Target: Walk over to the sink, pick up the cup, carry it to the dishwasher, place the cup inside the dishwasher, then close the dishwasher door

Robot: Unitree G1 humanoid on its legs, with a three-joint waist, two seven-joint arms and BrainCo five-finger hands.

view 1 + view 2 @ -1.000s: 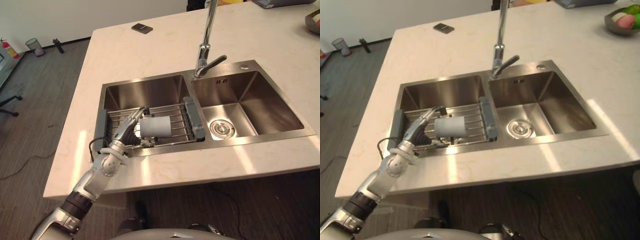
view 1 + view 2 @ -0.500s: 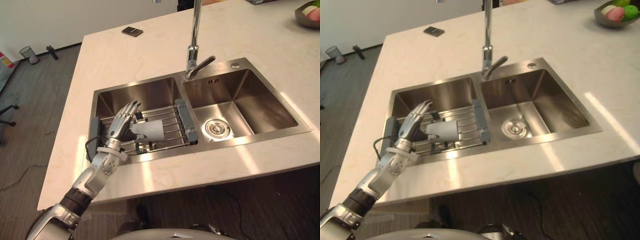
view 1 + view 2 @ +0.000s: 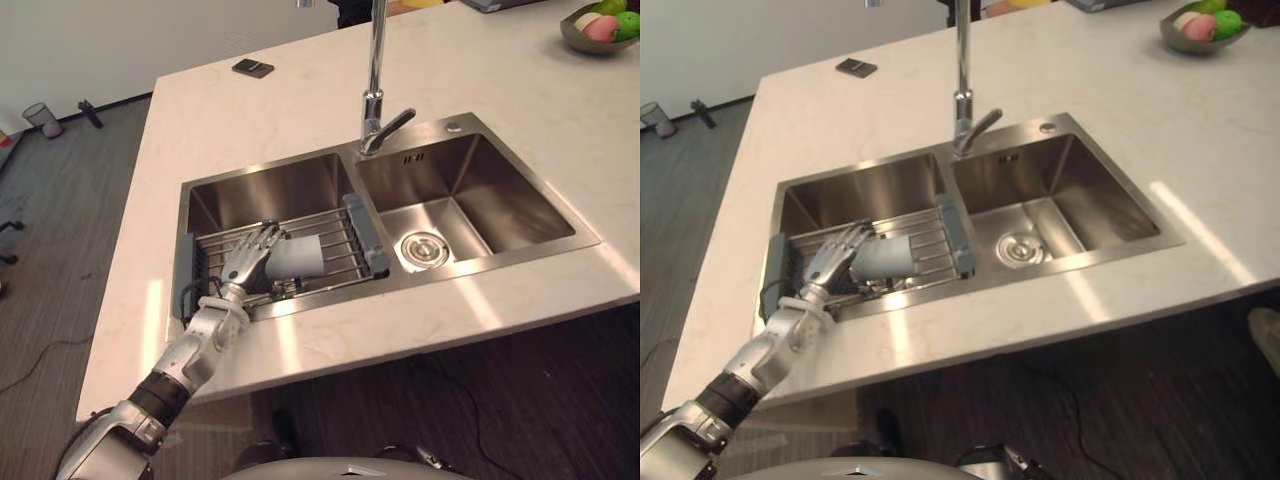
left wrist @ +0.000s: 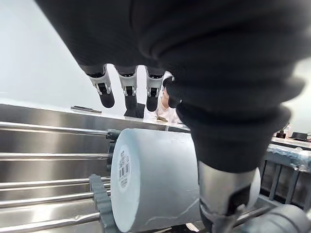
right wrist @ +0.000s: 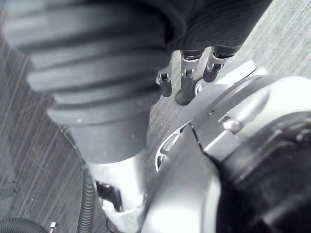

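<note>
Left robot hand (image 3: 246, 264) against one cup (image 3: 299, 256)

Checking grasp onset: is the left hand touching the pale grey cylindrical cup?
Cannot tell. Left wrist view: fingers clear above the pale grey cup; thumb overlaps it.

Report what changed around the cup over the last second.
The left robot hand lifted from beside the cup, then came down with straight fingers over its left end, not yet closed. The cup stayed lying on its side on the rack. The camera shifted too. The right robot hand hangs idle.
</note>
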